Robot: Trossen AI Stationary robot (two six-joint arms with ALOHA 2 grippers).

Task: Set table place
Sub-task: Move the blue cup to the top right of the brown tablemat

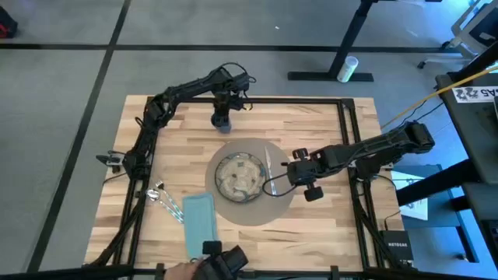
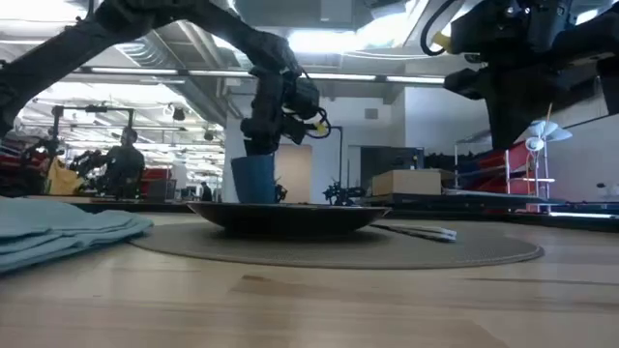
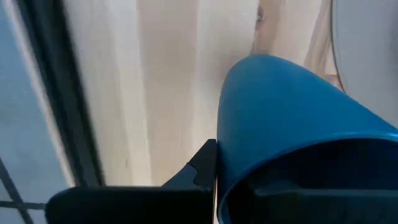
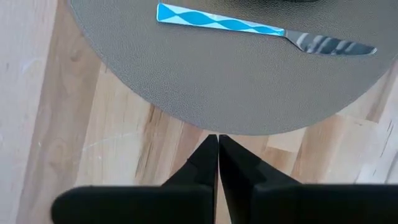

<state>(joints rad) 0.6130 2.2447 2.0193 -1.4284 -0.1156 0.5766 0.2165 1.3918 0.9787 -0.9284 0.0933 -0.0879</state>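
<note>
The dark-blue cup [image 1: 222, 120] is held near the far edge of the tabletop [image 1: 327, 225], clamped between the fingers of the left gripper [image 1: 223, 109]; bare wood is left around it. The speckled plate [image 1: 240, 177] is seen on the round placemat [image 1: 257, 210], the knife [image 4: 261, 30] beside it. The right gripper [image 4: 217, 144], fingers together, is held over the placemat's edge, the teal napkin [image 1: 199, 222] and remaining cutlery [image 1: 159, 196] well apart.
</note>
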